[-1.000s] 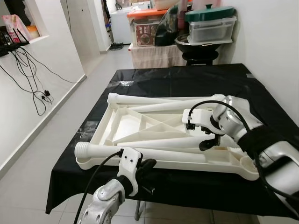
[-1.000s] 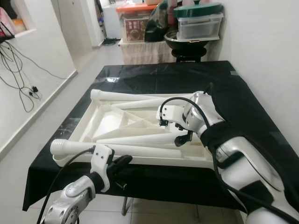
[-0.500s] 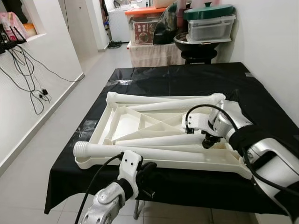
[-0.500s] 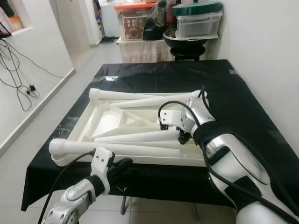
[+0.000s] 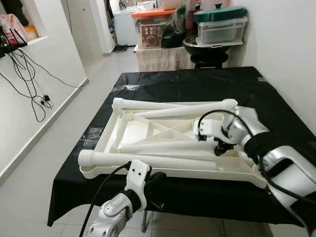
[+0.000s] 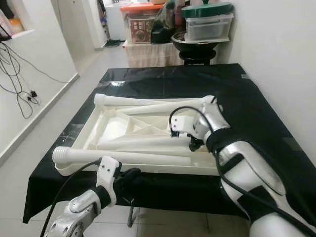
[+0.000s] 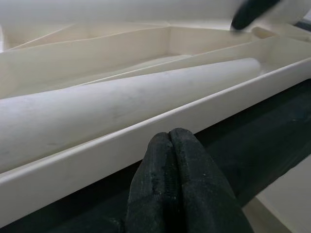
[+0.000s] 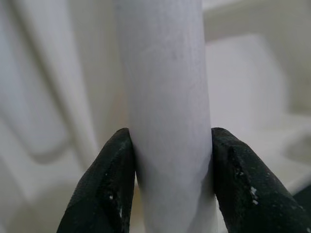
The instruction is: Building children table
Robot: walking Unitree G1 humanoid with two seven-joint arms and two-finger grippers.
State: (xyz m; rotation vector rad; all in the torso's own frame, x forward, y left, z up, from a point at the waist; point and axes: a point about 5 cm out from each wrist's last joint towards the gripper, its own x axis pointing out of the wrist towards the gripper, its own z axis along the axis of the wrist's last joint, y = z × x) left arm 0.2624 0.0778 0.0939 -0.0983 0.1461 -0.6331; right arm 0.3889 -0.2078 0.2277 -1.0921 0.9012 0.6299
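Right wrist view: fingers (image 8: 109, 187) clamp unmarked white leg (image 8: 163, 97).

Bright, even indoor light; wrist views softly blurred.

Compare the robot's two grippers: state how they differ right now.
The right gripper is clamped around a white table leg over the upturned tabletop; the left gripper is shut on nothing. The right reaches over the tabletop; the left hangs below its near edge. Both have black fingers.

One upturned white tabletop (image 5: 129, 132), four white table legs (image 5: 163, 146) — two lidded storage bins (image 5: 220, 30).
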